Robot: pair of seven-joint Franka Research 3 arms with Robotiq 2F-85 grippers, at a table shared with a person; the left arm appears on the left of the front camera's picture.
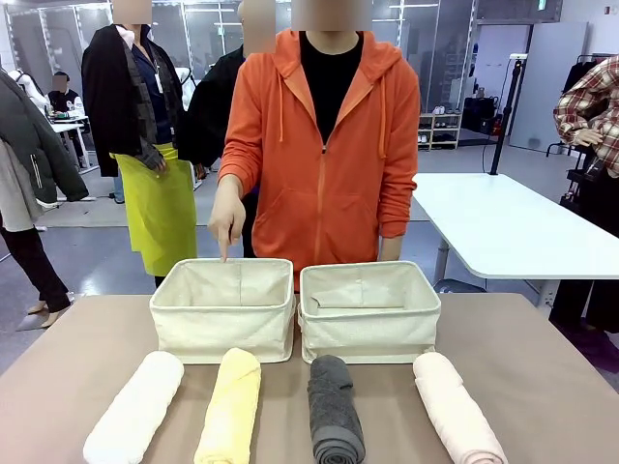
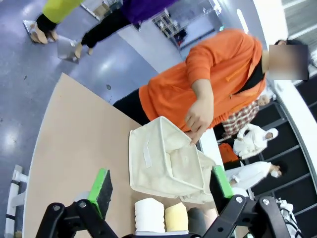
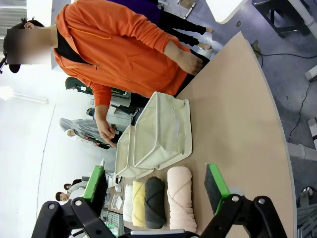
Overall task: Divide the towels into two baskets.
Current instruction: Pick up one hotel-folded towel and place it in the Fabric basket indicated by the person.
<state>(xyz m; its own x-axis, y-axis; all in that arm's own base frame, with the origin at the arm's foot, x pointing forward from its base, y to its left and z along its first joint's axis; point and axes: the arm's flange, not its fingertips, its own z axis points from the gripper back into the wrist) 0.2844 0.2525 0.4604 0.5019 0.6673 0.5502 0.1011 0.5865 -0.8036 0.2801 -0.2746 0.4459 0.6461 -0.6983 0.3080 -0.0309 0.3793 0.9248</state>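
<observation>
1. Left gripper (image 2: 161, 183), black with green pads, has its jaws spread wide with nothing between them; it looks across the table towards the baskets.
2. The right gripper (image 3: 156, 182) is just as wide open and grips nothing, and it faces the towel row from the pink end.
3. Four rolled terry-cloth towels lie in a row on the tan tabletop (image 1: 542, 387), near the robot's edge. From the robot's left they are the white rolled towel (image 1: 135, 411), the pale yellow rolled towel (image 1: 230, 408), the dark grey rolled towel (image 1: 335, 411) and the pale pink rolled towel (image 1: 456, 411).
4. In the front view the rolls lie apart from one another, and the white and pink ones angle slightly outward.
5. Just behind the row stand two rectangular cream canvas bins with folded rims, the left basket (image 1: 222, 329) and the right basket (image 1: 368, 333), side by side and almost touching.
6. All four towels rest on the table in front of the baskets.
7. A person in an orange hooded jacket (image 1: 324, 145) stands at the far side.
8. The person's pointing hand (image 1: 227, 217) aims its index finger down at the far rim of the left basket.
</observation>
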